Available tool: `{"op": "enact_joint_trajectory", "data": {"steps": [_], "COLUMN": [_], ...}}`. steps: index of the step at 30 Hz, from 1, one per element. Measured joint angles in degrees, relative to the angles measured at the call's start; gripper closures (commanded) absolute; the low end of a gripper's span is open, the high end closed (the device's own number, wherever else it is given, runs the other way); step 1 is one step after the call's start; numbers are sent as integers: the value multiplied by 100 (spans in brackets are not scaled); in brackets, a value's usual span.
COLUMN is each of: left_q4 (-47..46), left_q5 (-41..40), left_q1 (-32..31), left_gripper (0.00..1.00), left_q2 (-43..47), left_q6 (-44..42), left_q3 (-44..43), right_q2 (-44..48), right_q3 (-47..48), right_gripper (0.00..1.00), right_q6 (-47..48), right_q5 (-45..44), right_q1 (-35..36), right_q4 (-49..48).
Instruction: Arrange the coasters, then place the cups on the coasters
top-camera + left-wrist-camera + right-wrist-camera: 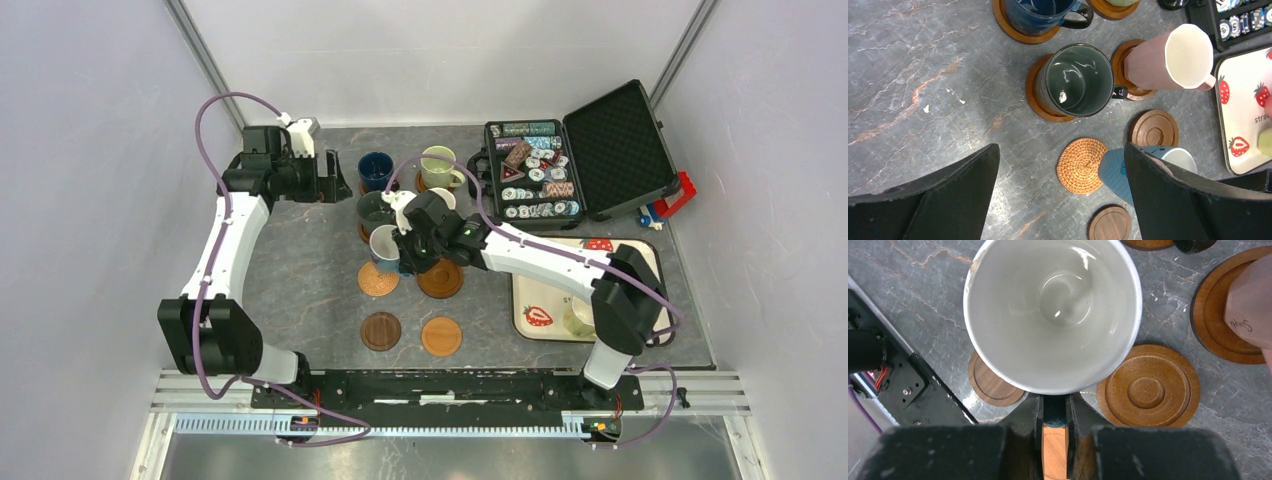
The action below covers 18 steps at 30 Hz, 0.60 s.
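My right gripper [405,250] is shut on the handle [1054,410] of the light blue cup [385,245], whose pale inside [1053,310] fills the right wrist view. The cup [1118,170] hangs beside a woven coaster [378,279], overlapping its edge [1082,165]. A ringed brown coaster [440,279] lies bare to its right. Nearer me lie a dark coaster [381,331] and an orange coaster [441,336]. The dark blue cup [375,170], pale green cup [438,167], grey-green cup [1080,80] and pink cup [1173,57] each stand on a coaster. My left gripper [320,180] is open and empty at the back left.
An open black case of poker chips [570,165] lies at the back right. The strawberry-print tray [535,300] sits front right with a cup [578,315] partly hidden behind my right arm. Red and blue clips [672,205] lie by the case.
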State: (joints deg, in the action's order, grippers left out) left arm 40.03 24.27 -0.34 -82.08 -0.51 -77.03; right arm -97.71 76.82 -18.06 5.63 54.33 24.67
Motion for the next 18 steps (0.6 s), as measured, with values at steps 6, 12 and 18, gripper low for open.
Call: {"op": "enact_joint_trajectory", "data": {"steps": [6,12,18], "left_q4": [-59,-118,-166], "left_q5": [-37,-33,-20], "left_q1": [260,380,380], "left_gripper": [0,0,0], "left_q2": [17,55,275], "left_q6": [7,39,72], "left_q3": [-9,-2,201], "right_q2": [-389,-809,-964], "right_q3": [267,483,560], "right_gripper": [100,100,99], "right_q6": [-136,-229,-286], "right_q5": [-236,-284,-315], "right_q1": [162,199,221], "right_q4": [26,39,81]}}
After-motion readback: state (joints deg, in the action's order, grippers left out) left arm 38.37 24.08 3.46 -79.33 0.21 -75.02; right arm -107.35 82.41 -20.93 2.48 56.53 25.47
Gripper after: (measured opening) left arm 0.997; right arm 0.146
